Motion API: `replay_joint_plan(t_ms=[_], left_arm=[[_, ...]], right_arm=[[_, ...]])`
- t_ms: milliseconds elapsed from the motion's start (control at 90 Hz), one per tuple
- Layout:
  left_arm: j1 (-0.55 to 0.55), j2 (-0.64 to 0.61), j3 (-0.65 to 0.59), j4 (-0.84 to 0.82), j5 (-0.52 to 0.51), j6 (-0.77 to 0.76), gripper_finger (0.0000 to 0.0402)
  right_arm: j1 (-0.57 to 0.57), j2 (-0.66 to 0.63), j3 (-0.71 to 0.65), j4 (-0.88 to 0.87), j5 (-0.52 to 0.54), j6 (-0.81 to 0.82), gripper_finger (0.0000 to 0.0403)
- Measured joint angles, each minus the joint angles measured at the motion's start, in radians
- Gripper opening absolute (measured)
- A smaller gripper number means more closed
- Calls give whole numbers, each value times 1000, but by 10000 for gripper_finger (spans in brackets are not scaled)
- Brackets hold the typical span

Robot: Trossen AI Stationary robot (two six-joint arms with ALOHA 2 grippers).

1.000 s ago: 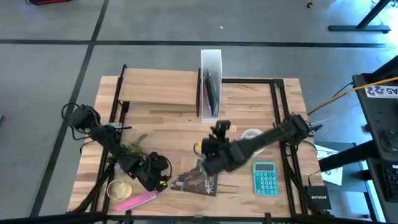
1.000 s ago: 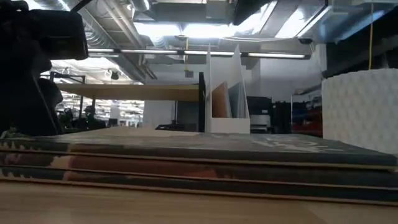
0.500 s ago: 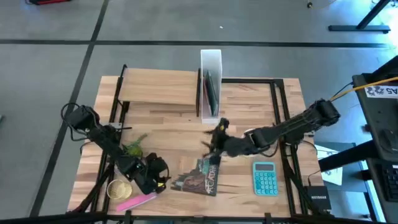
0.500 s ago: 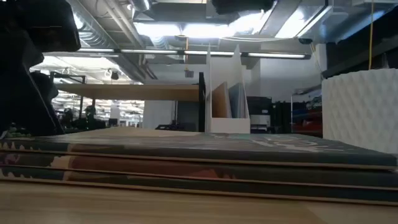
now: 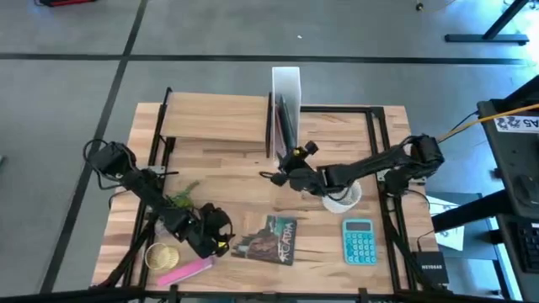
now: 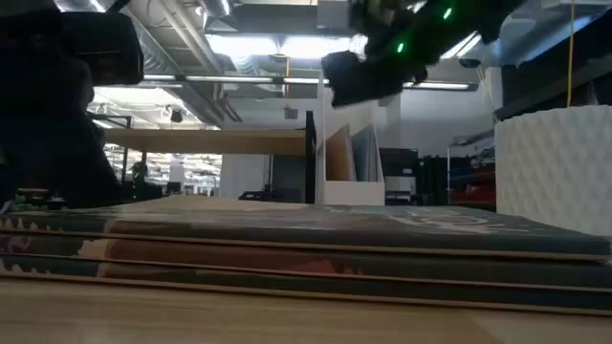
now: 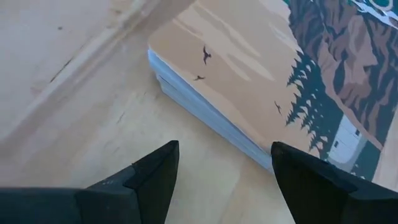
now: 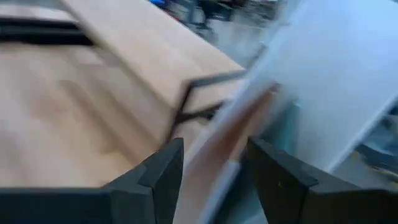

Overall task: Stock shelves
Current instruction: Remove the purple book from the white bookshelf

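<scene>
Left gripper point(image 5: 217, 238), fingers parted and empty, sits low at table's 7 o'clock. Book point(image 5: 268, 240) lies flat just at its 3 o'clock, nearly touching; in the left wrist view its corner lies straight ahead between the fingers point(image 7: 151, 180). Book's long axis runs roughly 9–3. Shelf point(image 5: 217, 119) at table's 11 o'clock; file box point(image 5: 285, 84) upright at 12, already holding items. Right gripper point(image 5: 286, 171), fingers apart, nothing held, hovers just at the box's 6 o'clock. Judgement: left arm is nearer the book; the box lies at the book's 12 o'clock.
</scene>
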Motion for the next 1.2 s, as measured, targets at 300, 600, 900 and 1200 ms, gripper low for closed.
replay_joint_plan(t_ms=[300,600,900,1200], left_arm=[[0,0,0,0,0,0,239],[1,0,0,0,0,0,239],[1,0,0,0,0,-1,239],[2,0,0,0,0,0,239]], right_arm=[[-81,47,4,1,-129,84,163],[-106,48,4,-10,-117,135,149],[-130,51,1,-69,-156,200,120],[-129,51,1,-66,-99,221,13]])
